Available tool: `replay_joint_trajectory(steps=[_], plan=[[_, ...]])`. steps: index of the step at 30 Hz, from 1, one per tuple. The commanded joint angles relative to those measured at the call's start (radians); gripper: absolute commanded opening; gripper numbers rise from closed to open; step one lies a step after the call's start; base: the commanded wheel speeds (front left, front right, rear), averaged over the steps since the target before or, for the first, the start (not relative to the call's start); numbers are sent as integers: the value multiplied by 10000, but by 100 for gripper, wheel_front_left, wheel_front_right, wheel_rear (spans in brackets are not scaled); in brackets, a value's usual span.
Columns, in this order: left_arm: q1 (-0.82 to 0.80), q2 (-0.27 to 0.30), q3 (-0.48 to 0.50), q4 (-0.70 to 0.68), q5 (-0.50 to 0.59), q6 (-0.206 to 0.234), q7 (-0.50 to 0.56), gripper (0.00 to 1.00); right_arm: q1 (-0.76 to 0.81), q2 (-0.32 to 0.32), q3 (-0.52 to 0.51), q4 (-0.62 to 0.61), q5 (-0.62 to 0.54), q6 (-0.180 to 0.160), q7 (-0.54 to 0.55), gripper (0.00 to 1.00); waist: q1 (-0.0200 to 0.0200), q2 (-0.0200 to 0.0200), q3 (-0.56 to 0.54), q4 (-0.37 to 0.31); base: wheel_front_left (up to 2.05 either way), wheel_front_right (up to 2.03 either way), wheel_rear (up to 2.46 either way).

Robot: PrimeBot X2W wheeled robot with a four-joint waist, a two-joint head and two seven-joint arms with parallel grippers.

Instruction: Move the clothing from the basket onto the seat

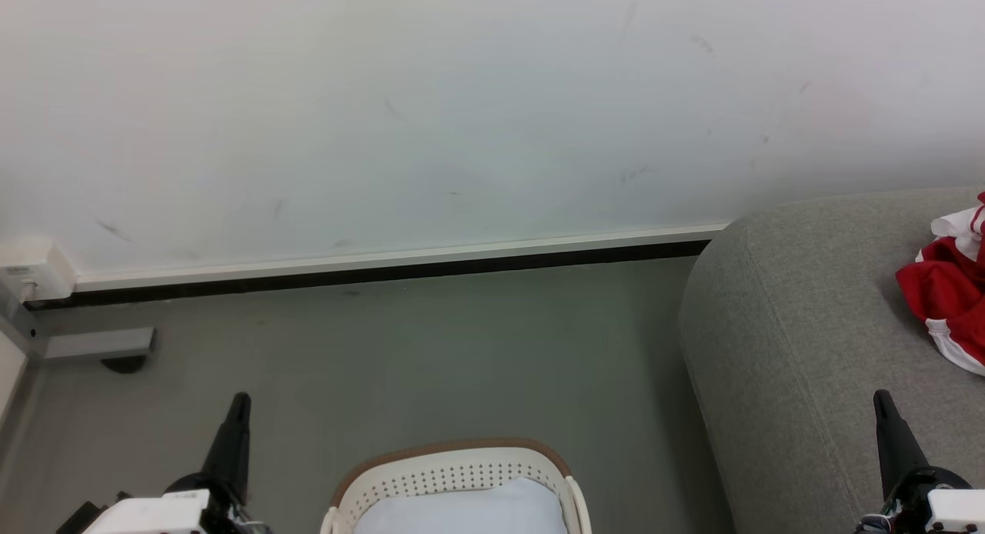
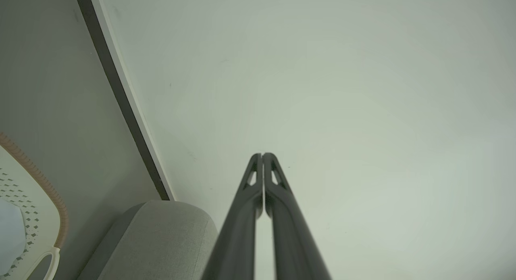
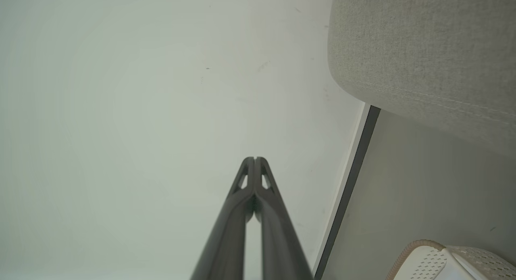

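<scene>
The cream-white basket [image 1: 454,472] with its brown rim stands on the floor at the bottom centre of the head view; inside it I see a pale bluish-white surface and no red cloth. Red and white clothing [image 1: 950,288] lies bunched on the grey seat [image 1: 800,326] at the right edge. My left gripper [image 1: 240,399] points up at the lower left, left of the basket, shut and holding nothing. My right gripper [image 1: 881,395] rises at the lower right in front of the seat, shut and holding nothing. Both wrist views show the fingers pressed together [image 2: 262,155] [image 3: 254,159], aimed at the wall.
A white wall with a dark skirting strip [image 1: 385,272] runs behind the grey floor. A white box and a grey bracket [image 1: 92,342] sit at the far left by the wall. The basket's rim [image 2: 40,179] [image 3: 419,247] and the seat's corner [image 2: 169,231] [image 3: 423,50] show in the wrist views.
</scene>
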Motion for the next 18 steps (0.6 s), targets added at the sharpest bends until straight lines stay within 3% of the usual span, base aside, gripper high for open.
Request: replay_joint_trajectory(steps=[1,18], plan=[[-88,18,28,-34,-138,-53,41,0,-124,-40,-39,-49,20,-21,28,0,0,0,0,0,0,0,0],[-88,18,27,-35,-139,-54,40,0,-123,-40,-38,-49,21,-21,27,0,0,0,0,0,0,0,0]])
